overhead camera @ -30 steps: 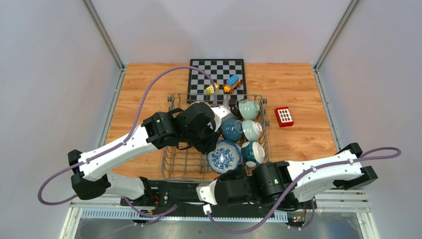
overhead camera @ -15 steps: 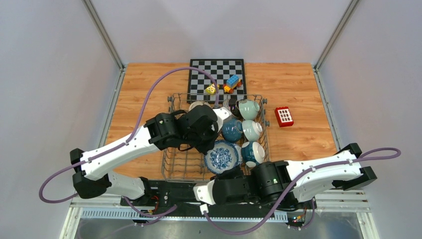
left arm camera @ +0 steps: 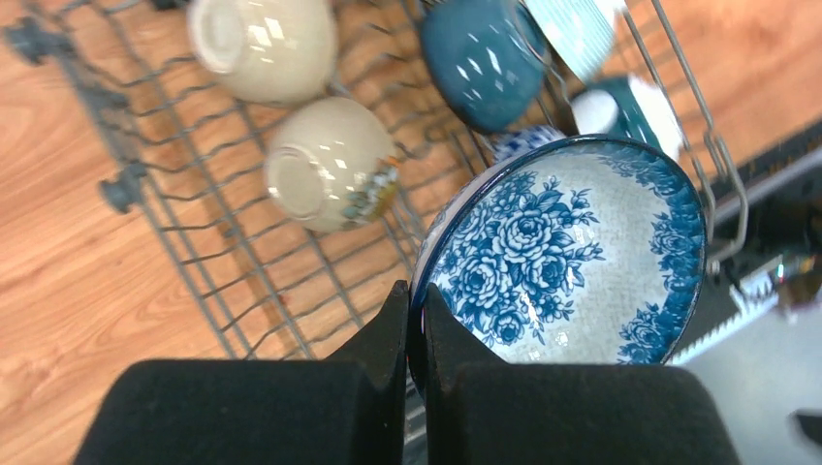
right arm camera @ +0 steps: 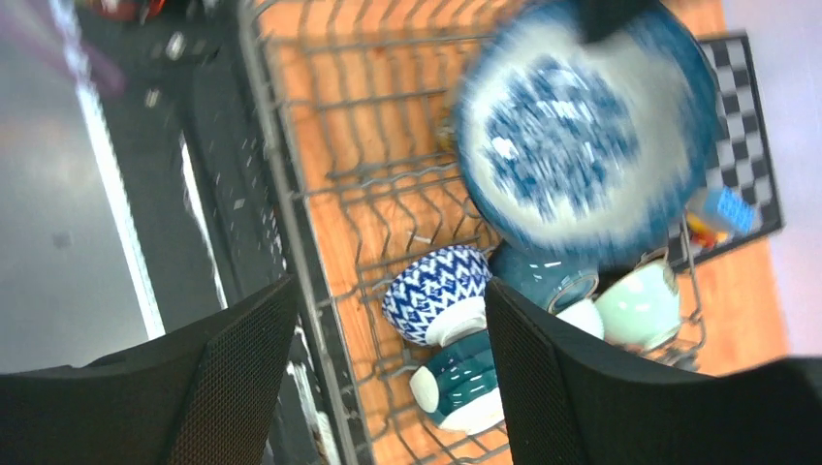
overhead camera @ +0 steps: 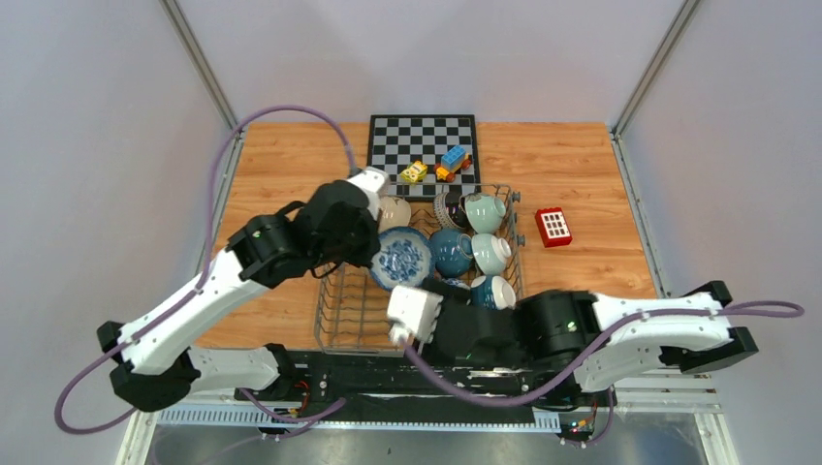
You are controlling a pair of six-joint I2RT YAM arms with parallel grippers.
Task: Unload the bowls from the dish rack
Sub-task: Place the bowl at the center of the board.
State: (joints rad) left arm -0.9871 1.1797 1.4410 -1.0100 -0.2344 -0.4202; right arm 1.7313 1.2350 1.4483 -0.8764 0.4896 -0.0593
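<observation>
My left gripper [left arm camera: 415, 295] is shut on the rim of a blue-and-white floral bowl [left arm camera: 572, 252], held tilted above the dish rack [left arm camera: 145, 184]. From above, that bowl [overhead camera: 401, 260] hangs over the rack's [overhead camera: 334, 310] left half, with the left gripper [overhead camera: 373, 254] at its left edge. Two cream bowls [left arm camera: 330, 174] and a dark teal bowl [left arm camera: 485, 58] lie in the rack. My right gripper [right arm camera: 388, 320] stands open with nothing between its fingers, over the rack's near edge [right arm camera: 281, 194]. Below it lie a blue-and-white chevron bowl [right arm camera: 436, 291] and a teal bowl [right arm camera: 465, 378].
Mint bowls [overhead camera: 483, 211] and teal bowls [overhead camera: 452, 252] fill the rack's right side. A chessboard [overhead camera: 424, 136] with toy blocks [overhead camera: 452, 162] lies behind the rack. A red block [overhead camera: 553, 227] sits to the right on the wooden table.
The left gripper has shut on the floral bowl and lifted it up and to the left. The right gripper has opened and its arm has moved forward over the rack's front.
</observation>
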